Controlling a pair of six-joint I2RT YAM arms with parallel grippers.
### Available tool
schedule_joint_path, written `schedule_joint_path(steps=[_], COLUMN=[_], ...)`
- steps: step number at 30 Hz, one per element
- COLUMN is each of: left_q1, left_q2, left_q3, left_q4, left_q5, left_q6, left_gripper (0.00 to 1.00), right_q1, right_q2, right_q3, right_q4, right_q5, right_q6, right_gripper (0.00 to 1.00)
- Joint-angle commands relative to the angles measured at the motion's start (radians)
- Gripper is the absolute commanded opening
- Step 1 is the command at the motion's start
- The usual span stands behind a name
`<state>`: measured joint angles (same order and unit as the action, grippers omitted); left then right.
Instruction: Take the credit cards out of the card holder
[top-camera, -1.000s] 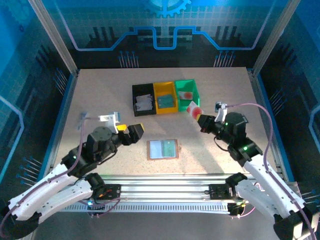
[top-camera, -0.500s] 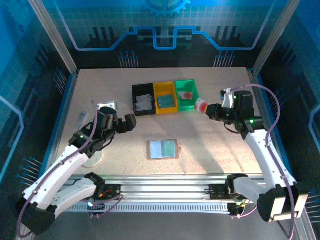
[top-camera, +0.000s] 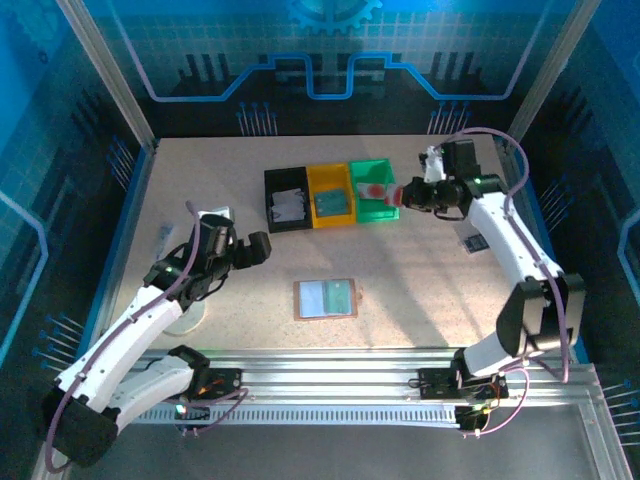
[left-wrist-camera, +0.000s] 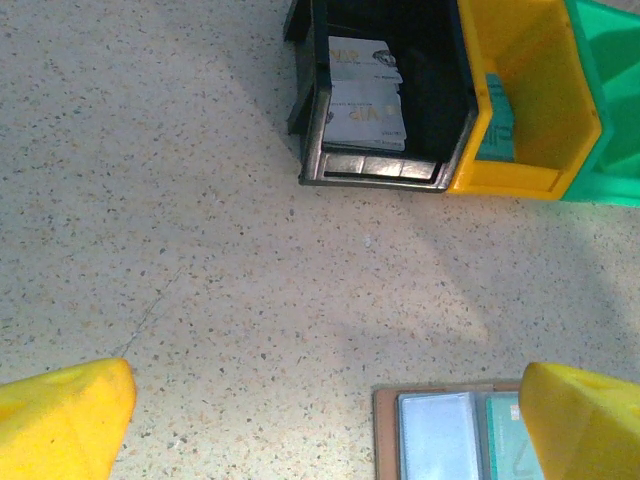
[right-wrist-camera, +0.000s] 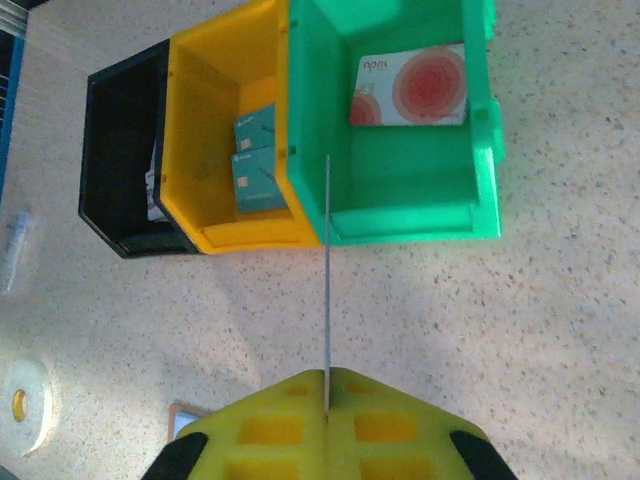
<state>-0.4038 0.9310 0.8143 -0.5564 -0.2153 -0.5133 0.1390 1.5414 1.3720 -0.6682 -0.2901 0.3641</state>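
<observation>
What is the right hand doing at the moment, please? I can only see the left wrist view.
Observer: The right hand is shut on a card, held edge-on near the green bin.
Operator: Is anything lying in that bin?
Observer: Yes, one card with red circles lies flat inside.
Operator: I see just a sliver of teal in the yellow bin.
Observer: The yellow bin holds two teal cards.
</observation>
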Motion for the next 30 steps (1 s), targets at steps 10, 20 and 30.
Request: schedule_joint_path(steps=[10,20,30], left_q1=[0.007,0.007,0.006], left_q2=[0.023,0.043,0.067], left_q3=[-0.007,-0.007,-0.003], left_q4=[0.02,0.018,0.02], left_q5=[0.026,0.018,0.024], left_q6=[0.045,0.058,0.062], left_gripper=[0.99,0.99,0.99], right_q1=[0.033,0.034,0.032], right_q2=[0.372,0.597,0.729], right_q3=[0.439,0.634,0.743], right_q4=[-0.232,-0.272,-0.283], right_q5=[0.018,-0.035,-0.075], right_q6=[-0.125,-0.137,-0.148], right_gripper=[0.0,0.0,0.0])
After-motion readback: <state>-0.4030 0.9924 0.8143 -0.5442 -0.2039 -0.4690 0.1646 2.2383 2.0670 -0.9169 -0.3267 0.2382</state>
